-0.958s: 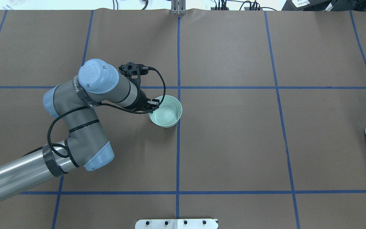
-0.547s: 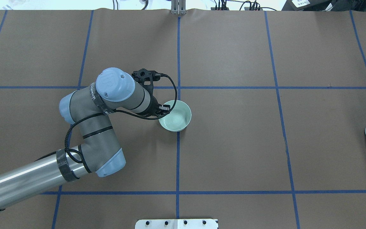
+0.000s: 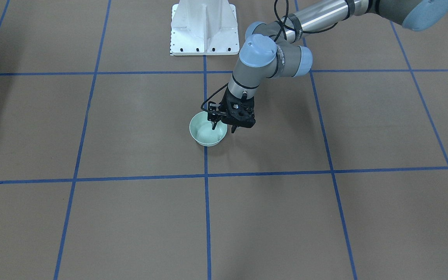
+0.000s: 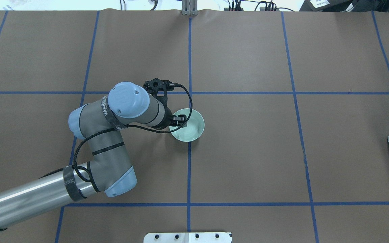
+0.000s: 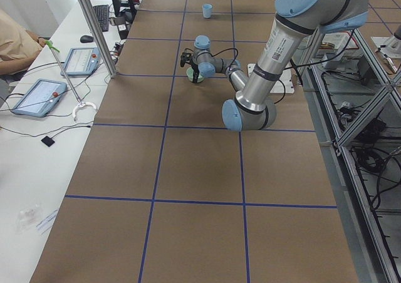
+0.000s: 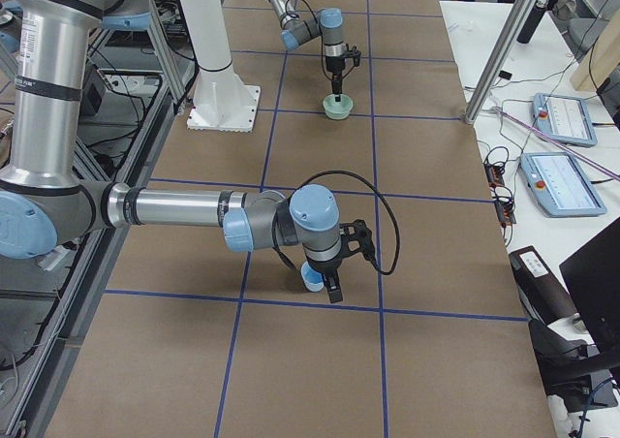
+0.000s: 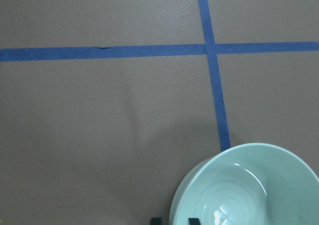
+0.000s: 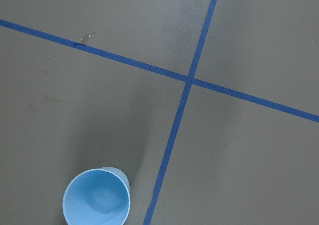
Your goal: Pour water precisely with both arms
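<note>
Your bowl (image 4: pixel 194 131) has slid right with the left gripper (image 4: pixel 180 120) opening at its rim, strap (image 4: pixel 105 107) lettering unreadable, water (image 7: pixel 222 215) a faint glint, can't tell the right gripper's (image 6: pixel 332 288) grip.

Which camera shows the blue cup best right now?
Right wrist-mounted: the blue cup shows nearly whole, mouth up. Overhead and front-facing clip it at their edges; exterior left shows it tiny; exterior right half-hides it.
</note>
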Robot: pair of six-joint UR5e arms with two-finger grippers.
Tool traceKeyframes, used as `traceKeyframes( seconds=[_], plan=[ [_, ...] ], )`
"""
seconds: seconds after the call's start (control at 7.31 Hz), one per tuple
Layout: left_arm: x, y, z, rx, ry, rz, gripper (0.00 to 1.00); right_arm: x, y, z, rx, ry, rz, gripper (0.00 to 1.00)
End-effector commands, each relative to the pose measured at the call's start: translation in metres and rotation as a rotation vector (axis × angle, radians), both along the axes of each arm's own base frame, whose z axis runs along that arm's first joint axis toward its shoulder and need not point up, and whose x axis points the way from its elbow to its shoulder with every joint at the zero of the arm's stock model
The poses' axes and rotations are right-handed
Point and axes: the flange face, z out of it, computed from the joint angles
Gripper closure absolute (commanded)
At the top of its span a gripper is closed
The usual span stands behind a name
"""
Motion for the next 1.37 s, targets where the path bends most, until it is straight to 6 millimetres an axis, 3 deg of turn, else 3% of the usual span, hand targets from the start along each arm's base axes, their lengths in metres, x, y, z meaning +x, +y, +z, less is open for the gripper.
traceKeyframes(
  seconds=[0.0, 0.14, 0.27, 0.41, 0.55, 0.68, 0.96, 1.09, 1.23],
  plan=[
    [-0.063, -0.015, -0.032, -0.072, -0.014, 0.011, 0.00, 0.000, 0.000, -0.003, -0.016, -0.007, 0.022, 0.00],
    [-0.095, -0.010, -0.048, -0.004, -0.036, 0.069, 0.00, -0.001, 0.000, -0.007, -0.018, -0.024, 0.028, 0.00],
    [-0.133, -0.004, -0.038, 0.063, -0.107, 0.121, 0.00, -0.003, 0.000, -0.011, -0.034, -0.050, 0.043, 0.00],
    [-0.178, -0.013, -0.013, 0.114, -0.154, 0.148, 0.00, -0.008, 0.000, -0.025, -0.049, -0.068, 0.088, 0.00],
    [-0.238, -0.033, 0.033, 0.132, -0.192, 0.157, 0.00, -0.021, 0.004, -0.033, -0.061, -0.094, 0.136, 0.00],
    [-0.300, -0.056, 0.072, 0.186, -0.221, 0.205, 0.00, -0.046, 0.006, -0.040, -0.079, -0.127, 0.171, 0.00],
    [-0.420, -0.084, 0.156, 0.257, -0.306, 0.247, 0.00, -0.086, 0.018, -0.063, -0.128, -0.158, 0.236, 0.00],
    [-0.469, -0.095, 0.188, 0.271, -0.348, 0.240, 0.00, -0.110, 0.021, -0.088, -0.155, -0.153, 0.281, 0.00],
    [-0.503, -0.109, 0.217, 0.282, -0.352, 0.266, 0.00, -0.141, 0.024, -0.108, -0.187, -0.138, 0.337, 0.00]
  ],
)
